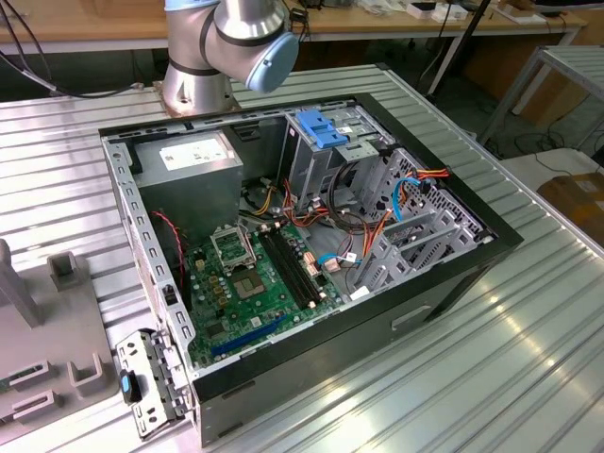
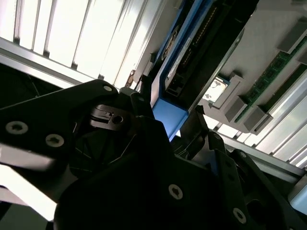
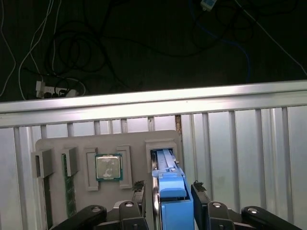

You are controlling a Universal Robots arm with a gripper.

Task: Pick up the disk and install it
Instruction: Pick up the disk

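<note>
The disk (image 3: 173, 201), a grey drive in bright blue carrier rails, stands on edge in a slot of the grey parts tray (image 3: 139, 139). My gripper (image 3: 169, 189) sits over it with one black finger on each side, not yet shut on its blue end. In the second wrist view the same blue rail (image 2: 168, 112) runs between the gripper's (image 2: 169, 108) fingers, which are not yet closed on it. The open computer case (image 1: 311, 236) lies on the ribbed metal table, with a blue latch plate (image 1: 321, 127) on its drive cage at the back.
On the tray beside the disk lie a processor chip (image 3: 108, 166) and a green memory stick (image 3: 70, 184). The table's edge (image 3: 153, 103) runs just beyond the tray, with dark floor and cables past it. The arm's base (image 1: 203, 66) stands behind the case.
</note>
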